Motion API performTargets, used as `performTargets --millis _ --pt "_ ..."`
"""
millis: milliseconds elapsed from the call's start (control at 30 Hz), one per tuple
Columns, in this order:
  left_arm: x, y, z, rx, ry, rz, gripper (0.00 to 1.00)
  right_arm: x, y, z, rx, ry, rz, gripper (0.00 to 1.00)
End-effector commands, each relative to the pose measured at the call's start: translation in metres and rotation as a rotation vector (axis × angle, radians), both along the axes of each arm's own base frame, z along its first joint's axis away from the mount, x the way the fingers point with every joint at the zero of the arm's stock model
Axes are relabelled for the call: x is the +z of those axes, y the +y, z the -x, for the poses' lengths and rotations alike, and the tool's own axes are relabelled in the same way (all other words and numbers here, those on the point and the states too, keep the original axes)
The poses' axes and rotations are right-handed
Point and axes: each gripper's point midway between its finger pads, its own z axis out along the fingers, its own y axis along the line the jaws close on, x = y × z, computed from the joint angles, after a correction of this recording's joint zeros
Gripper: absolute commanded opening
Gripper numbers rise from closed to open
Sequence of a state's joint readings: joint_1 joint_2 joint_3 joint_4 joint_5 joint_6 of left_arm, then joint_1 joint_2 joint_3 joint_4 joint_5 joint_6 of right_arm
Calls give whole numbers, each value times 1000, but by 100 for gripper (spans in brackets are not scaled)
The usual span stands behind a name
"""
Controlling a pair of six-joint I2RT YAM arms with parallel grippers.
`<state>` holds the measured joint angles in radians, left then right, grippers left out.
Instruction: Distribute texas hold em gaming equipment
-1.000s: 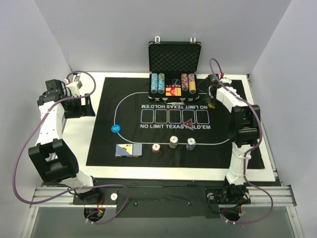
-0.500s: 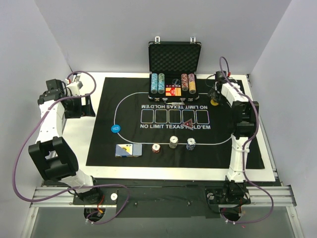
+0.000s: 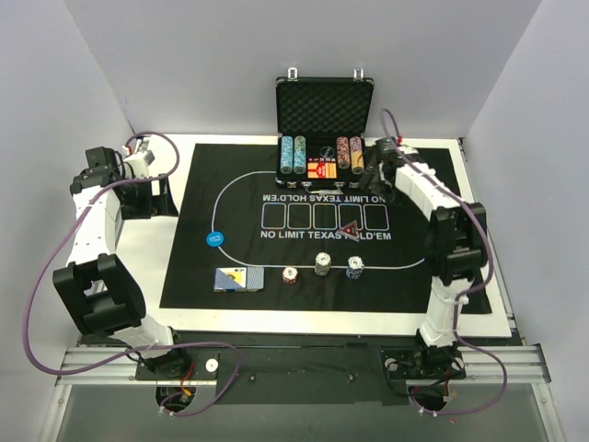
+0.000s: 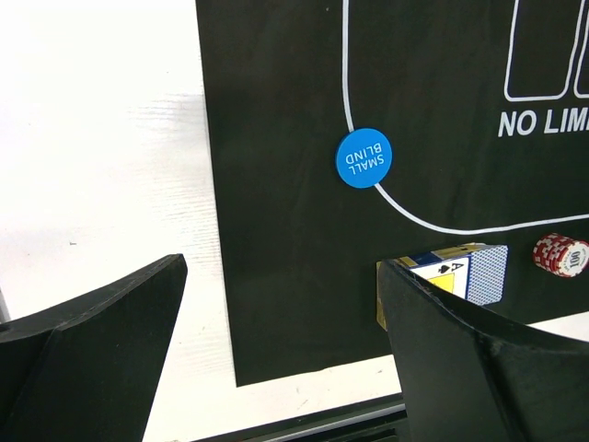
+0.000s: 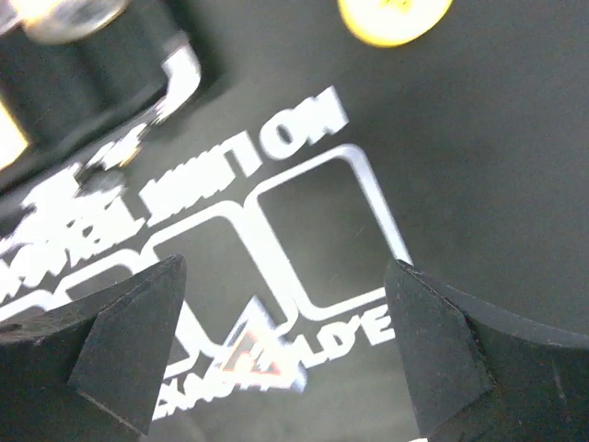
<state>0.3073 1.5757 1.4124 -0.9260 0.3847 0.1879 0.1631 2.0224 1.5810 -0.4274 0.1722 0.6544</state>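
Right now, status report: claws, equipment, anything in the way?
Left claw open, empty, over mat edge. Right claw open, empty, near case. Yellow disc flat on mat, free. Nothing in the way.

The top external camera looked steeply down from above and behind the arm bases (image 3: 175, 364), far enough off to take in the whole black mat (image 3: 193, 267) and the open case (image 3: 324, 106). The left wrist camera hung nearer, over the mat's near left part. It faced down at the blue "SMALL BLIND" disc (image 4: 363, 157), the card deck (image 4: 460, 272) and a red chip (image 4: 561, 254), all shared with the top view. The right wrist camera sat closest, its view blurred, over the printed card boxes (image 5: 313, 230). The red triangle mark (image 5: 253, 345) there also showed from above.
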Motion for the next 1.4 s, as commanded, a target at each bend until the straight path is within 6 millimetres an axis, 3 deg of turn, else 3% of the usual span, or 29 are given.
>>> performTargets --millis 0,33,167,300,833,1367 --pt "14 -7 -2 -28 -52 19 97 39 48 32 126 -69 49 84" --pt "13 -8 -1 -32 -48 26 97 31 63 43 178 -51 56 84" --pt "8 -9 2 -43 -36 29 97 11 85 59 253 8 106 84" --pt "6 -12 7 -51 -28 33 97 -10 90 64 247 49 108 83" --pt "15 -12 5 -46 -44 33 97 -43 89 68 232 89 135 81" --pt "19 -10 7 -47 -50 20 97 -70 68 82 139 110 107 73"
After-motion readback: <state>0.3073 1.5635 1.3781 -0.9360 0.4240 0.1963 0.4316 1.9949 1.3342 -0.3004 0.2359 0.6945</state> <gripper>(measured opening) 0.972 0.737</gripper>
